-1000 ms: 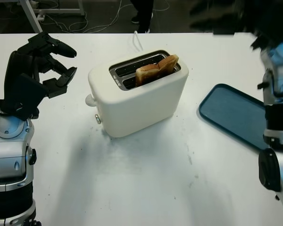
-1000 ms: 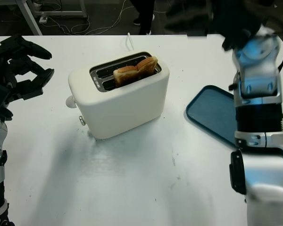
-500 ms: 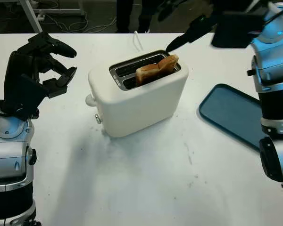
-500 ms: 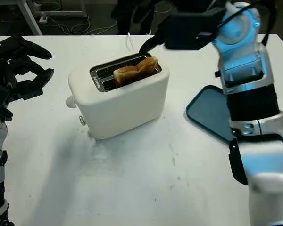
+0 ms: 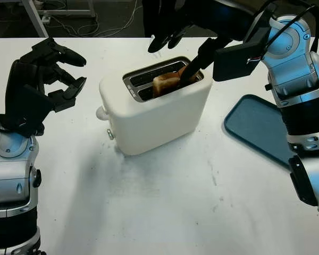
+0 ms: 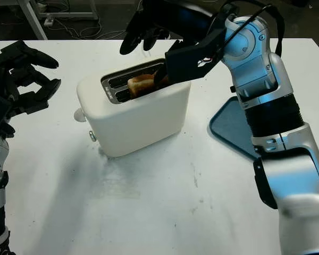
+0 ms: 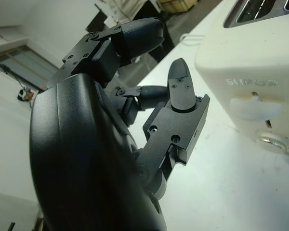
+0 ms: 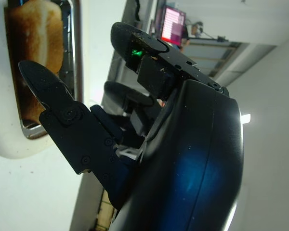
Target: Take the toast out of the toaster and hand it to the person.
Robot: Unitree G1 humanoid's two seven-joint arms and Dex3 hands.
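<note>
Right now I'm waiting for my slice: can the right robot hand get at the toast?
Probably yes: the right robot hand hovers open above the toaster, and the toast protrudes uncovered.

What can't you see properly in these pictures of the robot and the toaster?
- How much toast sits in the toaster: the slot hides its lower part, and the right hand covers its far end in the eye views.
- Whether the right hand's fingers touch the toast: the right wrist view leaves it unclear.
- The full blue tray: the right arm hides its near corner.
- The left hand is open, left of the toaster.
</note>
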